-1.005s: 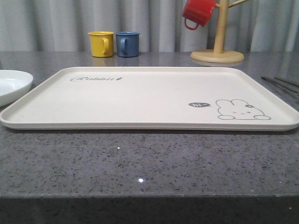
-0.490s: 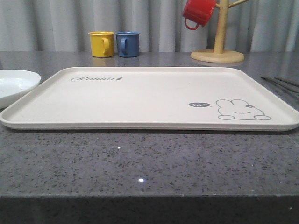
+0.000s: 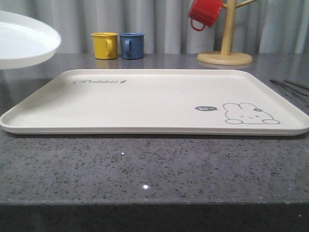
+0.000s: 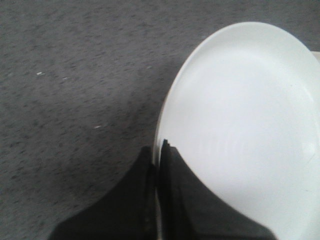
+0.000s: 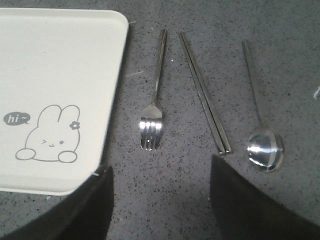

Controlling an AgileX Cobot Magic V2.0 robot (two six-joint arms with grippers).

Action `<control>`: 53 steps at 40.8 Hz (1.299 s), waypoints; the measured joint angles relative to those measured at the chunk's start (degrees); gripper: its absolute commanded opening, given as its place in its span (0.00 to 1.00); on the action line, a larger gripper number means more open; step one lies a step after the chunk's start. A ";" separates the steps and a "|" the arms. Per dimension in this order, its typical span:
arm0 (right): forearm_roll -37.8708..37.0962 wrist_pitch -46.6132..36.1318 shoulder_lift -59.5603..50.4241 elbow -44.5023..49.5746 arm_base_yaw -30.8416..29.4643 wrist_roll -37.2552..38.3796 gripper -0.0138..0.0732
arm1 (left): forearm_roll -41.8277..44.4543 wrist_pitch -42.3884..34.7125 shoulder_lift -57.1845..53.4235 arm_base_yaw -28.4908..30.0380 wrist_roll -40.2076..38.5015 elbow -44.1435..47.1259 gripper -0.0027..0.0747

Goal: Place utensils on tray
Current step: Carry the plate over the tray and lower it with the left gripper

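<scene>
The cream tray (image 3: 154, 104) with the bunny drawing lies flat mid-table with nothing on it. To the right of the tray (image 5: 60, 55), the fork (image 5: 155, 95), the chopsticks (image 5: 205, 92) and the spoon (image 5: 261, 130) lie side by side on the grey counter. From the front the utensils (image 3: 289, 87) show as thin dark lines at the right edge. My right gripper (image 5: 161, 172) hovers open above the counter, just short of the fork's tines. My left gripper (image 4: 160, 146) is shut on the rim of the round white plate (image 4: 250, 115). The plate (image 3: 24, 41) hangs in the air at the far left.
A yellow mug (image 3: 105, 45) and a blue mug (image 3: 132, 45) stand behind the tray. A wooden mug tree (image 3: 225, 53) at the back right carries a red mug (image 3: 204, 13). Grey speckled counter runs in front of the tray.
The white plate has risen from the counter at the left to well above it, held by my left gripper. Tray and utensils have not moved.
</scene>
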 measured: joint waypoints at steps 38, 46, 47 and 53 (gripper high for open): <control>0.00 0.00 0.00 0.00 0.00 0.00 0.68 | -2.74 -2.93 19.13 -20.80 0.36 -2.12 0.12; 0.00 0.00 0.00 0.00 0.00 0.00 0.68 | -3.92 -3.23 19.84 -20.91 0.36 -2.35 0.56; 0.00 0.00 0.00 0.00 0.00 0.00 0.68 | -4.20 -3.13 19.84 -20.91 0.36 -2.48 0.60; 0.00 0.00 0.00 0.00 0.00 0.00 0.68 | -4.23 -2.51 18.74 -21.00 0.99 -3.82 0.64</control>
